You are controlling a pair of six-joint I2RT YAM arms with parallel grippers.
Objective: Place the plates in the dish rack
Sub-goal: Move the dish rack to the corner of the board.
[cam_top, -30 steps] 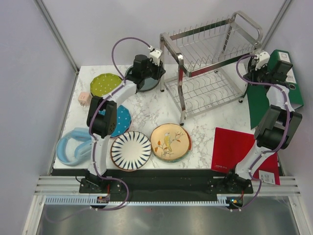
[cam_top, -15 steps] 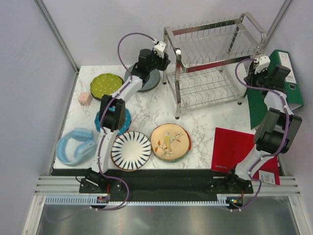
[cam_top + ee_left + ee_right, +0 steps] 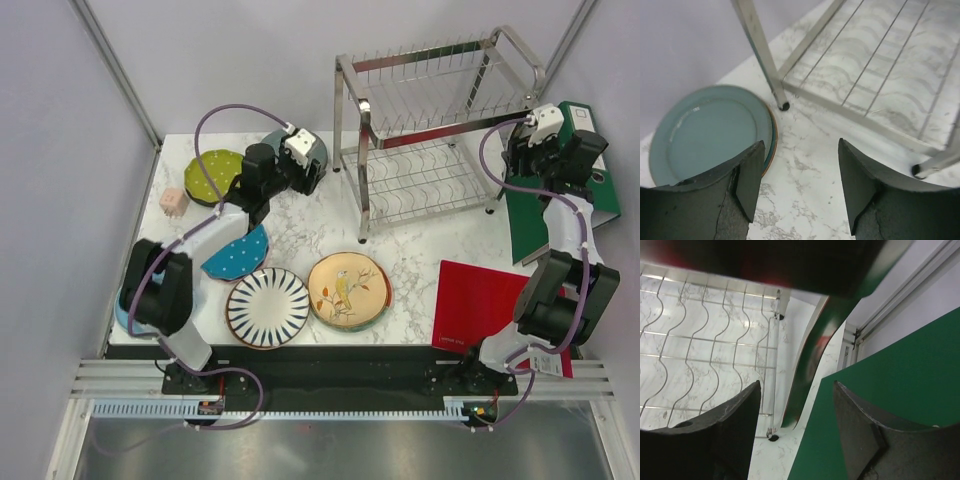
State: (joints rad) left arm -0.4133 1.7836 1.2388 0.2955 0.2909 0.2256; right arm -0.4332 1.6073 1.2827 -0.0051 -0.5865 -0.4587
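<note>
Marble table (image 3: 300,228): left fingers (image 3: 751,176) gape empty over grey-blue plate (image 3: 705,135); right fingers (image 3: 735,426) likewise, beside dish rack (image 3: 760,50).

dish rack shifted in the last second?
Yes. In the top view the dish rack has its near-left foot farther back from the bird plate, and its frame now stands squarer.

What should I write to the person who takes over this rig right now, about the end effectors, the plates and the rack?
Left end effector: open, empty, over the grey-blue plate beside the dish rack leg.
Right end effector: open, empty, at the rack's right end, by the green binder.
On the table: lime plate, teal plate, striped plate, bird plate.
Done: no plate racked. Left: all five.
</note>
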